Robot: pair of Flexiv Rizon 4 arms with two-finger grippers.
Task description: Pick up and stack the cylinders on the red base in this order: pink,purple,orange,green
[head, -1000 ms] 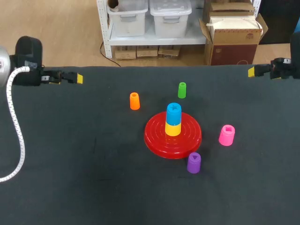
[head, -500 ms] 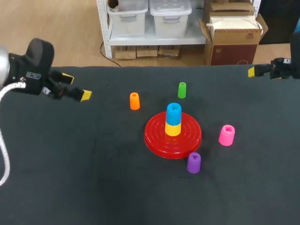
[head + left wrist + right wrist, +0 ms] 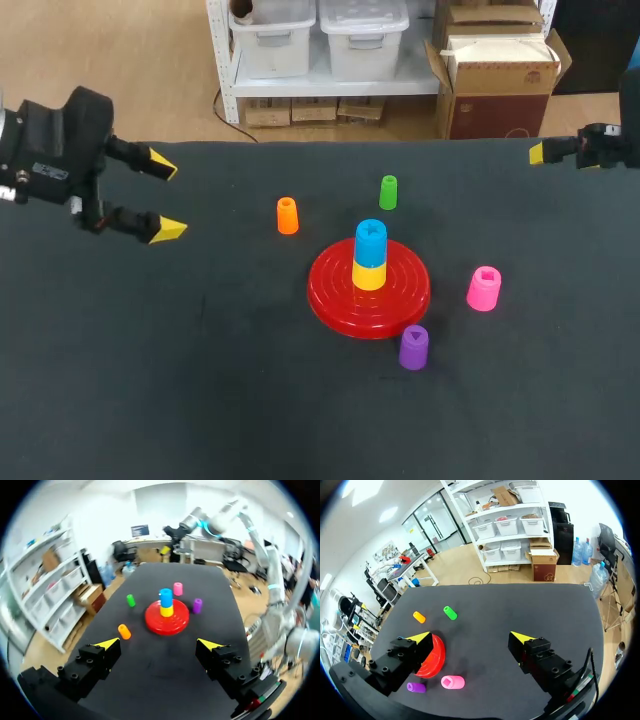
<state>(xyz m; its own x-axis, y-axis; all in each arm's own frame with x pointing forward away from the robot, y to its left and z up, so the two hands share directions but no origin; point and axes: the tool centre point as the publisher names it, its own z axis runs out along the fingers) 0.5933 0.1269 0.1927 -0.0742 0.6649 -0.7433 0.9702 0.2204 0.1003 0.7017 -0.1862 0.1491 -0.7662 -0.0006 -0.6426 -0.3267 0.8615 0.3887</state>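
Purple plastic cylinder (image 3: 414, 347) nearest, just beside round red plastic base (image 3: 330, 290); pink plastic cylinder (image 3: 483, 288) to base's right; orange plastic cylinder (image 3: 287, 215) and green plastic cylinder (image 3: 388, 191) beyond it; left gripper (image 3: 166, 197) fingers spread wide, empty; right gripper (image 3: 471, 636) at far edge, fingers wide apart, holding nothing.

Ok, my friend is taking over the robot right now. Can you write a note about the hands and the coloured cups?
Left gripper: open, empty, above the table's left side.
Right gripper: open, empty, at the far right edge.
Red base: mid-table, holding a yellow cylinder with a blue cylinder on top.
Pink: right of the base. Purple: by its near rim. Orange and green: behind it.
Done: none of the four stacked.
Left: pink, purple, orange, green.
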